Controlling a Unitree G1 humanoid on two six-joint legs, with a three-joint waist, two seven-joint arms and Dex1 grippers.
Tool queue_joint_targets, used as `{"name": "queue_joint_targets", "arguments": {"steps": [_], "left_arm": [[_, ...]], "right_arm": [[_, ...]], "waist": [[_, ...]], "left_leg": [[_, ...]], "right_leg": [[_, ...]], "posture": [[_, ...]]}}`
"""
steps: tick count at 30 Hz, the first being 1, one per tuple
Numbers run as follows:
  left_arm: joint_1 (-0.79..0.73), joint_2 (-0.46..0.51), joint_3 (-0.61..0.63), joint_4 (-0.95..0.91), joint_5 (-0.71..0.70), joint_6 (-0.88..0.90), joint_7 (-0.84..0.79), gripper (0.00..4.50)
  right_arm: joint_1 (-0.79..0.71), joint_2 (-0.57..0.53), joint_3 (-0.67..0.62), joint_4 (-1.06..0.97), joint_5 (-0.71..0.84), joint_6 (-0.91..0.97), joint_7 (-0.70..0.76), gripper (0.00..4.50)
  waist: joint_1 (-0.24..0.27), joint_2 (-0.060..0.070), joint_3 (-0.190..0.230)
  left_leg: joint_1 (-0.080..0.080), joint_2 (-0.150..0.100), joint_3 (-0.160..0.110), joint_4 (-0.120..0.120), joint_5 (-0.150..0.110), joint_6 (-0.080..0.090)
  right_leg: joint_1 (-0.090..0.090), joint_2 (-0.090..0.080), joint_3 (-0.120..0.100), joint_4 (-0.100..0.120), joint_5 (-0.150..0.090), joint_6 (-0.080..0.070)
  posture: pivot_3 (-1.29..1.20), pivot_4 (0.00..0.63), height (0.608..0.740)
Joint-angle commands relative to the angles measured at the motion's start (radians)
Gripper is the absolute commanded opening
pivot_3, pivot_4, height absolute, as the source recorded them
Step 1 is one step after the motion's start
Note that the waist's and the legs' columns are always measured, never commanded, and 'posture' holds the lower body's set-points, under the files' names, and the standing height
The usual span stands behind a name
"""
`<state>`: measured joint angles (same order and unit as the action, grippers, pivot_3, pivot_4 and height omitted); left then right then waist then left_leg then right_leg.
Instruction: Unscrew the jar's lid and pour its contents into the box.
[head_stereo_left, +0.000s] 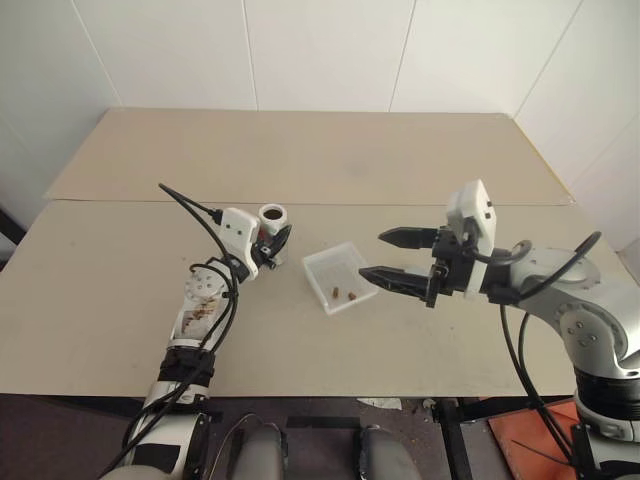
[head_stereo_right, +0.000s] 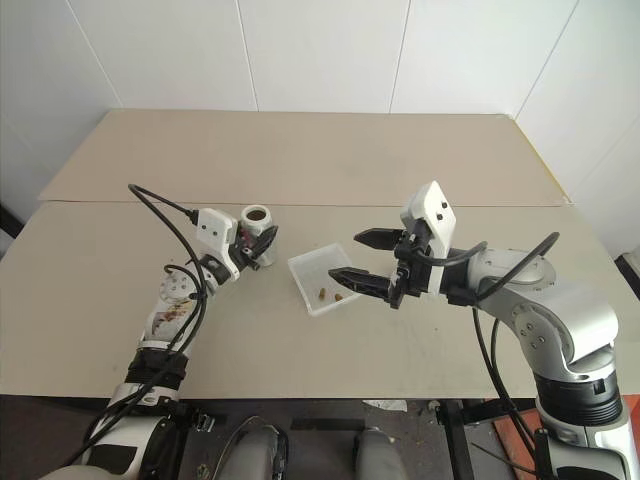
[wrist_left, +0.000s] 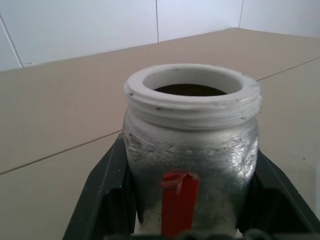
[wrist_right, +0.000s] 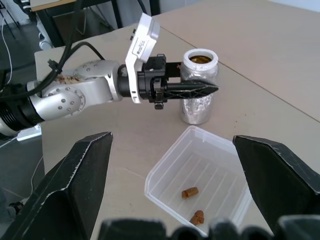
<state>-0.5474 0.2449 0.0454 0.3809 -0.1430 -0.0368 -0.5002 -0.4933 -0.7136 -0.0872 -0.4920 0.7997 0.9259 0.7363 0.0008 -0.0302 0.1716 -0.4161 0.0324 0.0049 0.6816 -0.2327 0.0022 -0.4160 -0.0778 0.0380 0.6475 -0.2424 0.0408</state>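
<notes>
Black fingers of the right gripper (head_stereo_left: 402, 258) stand spread wide and empty, hanging just above the three o'clock edge of the shallow square clear-plastic box (head_stereo_left: 340, 262) — two small brown pellet-like bits (wrist_right: 194, 204) lie inside it. At the box's nine o'clock, well apart from the right gripper, the left gripper (head_stereo_left: 276, 243) is clamped on the small silver-grey cylindrical jar (head_stereo_left: 272, 222), upright on the tan tabletop (head_stereo_left: 100, 290), its white threaded mouth uncapped, a red mark on its side.
</notes>
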Motion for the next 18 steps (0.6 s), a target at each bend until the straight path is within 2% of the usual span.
{"name": "queue_joint_targets", "arguments": {"steps": [1,2,6,7,15,18], "left_arm": [[0.007,0.002,-0.006,0.020,0.011,-0.016,0.003,2.82],[0.011,0.004,-0.007,0.017,0.011,-0.015,0.003,2.99],[0.064,0.036,-0.005,-0.076,0.000,0.024,-0.015,4.30],[0.083,0.049,-0.004,-0.110,-0.007,0.036,-0.027,4.49],[0.230,0.175,0.021,-0.410,-0.078,0.211,-0.104,4.49],[0.322,0.283,0.055,-0.559,-0.108,0.285,-0.163,4.49]], "right_arm": [[-0.011,-0.003,-0.005,-0.028,0.012,-0.010,0.001,4.50],[-0.012,-0.004,-0.003,-0.027,0.012,-0.011,0.002,4.50],[-0.017,-0.005,0.005,-0.018,0.006,-0.017,0.011,4.50],[-0.018,-0.005,0.007,-0.014,0.005,-0.020,0.014,4.50],[-0.019,-0.003,0.026,0.000,-0.014,-0.034,0.023,4.50],[-0.010,-0.009,0.022,-0.004,-0.021,-0.041,0.030,4.50]], "waist": [[0.000,0.000,0.000],[0.000,0.000,0.000],[-0.006,0.000,0.000],[-0.010,0.000,0.000],[-0.014,0.000,0.000],[-0.014,0.000,0.000]], "left_leg": [[0.001,0.000,0.000,0.000,0.000,0.000],[0.002,0.000,0.000,0.000,0.000,0.000],[0.001,0.000,0.000,-0.001,0.000,0.000],[0.001,0.000,0.000,-0.001,0.000,0.000],[0.001,0.000,0.000,-0.002,0.000,0.000],[0.001,0.001,0.001,-0.002,0.000,0.000]], "right_leg": [[0.001,0.000,0.000,0.000,0.000,0.000],[0.002,0.000,0.000,0.000,0.000,0.000],[0.001,0.000,0.000,0.000,0.000,0.000],[0.001,0.000,0.000,0.000,0.000,0.000],[0.000,0.000,0.001,0.000,0.000,0.000],[-0.001,0.000,0.001,0.000,0.000,0.000]], "posture": [[0.00,0.150,0.740],[0.00,0.150,0.740],[0.00,0.150,0.740],[0.00,0.150,0.740],[0.00,0.150,0.740],[0.00,0.150,0.740]]}}
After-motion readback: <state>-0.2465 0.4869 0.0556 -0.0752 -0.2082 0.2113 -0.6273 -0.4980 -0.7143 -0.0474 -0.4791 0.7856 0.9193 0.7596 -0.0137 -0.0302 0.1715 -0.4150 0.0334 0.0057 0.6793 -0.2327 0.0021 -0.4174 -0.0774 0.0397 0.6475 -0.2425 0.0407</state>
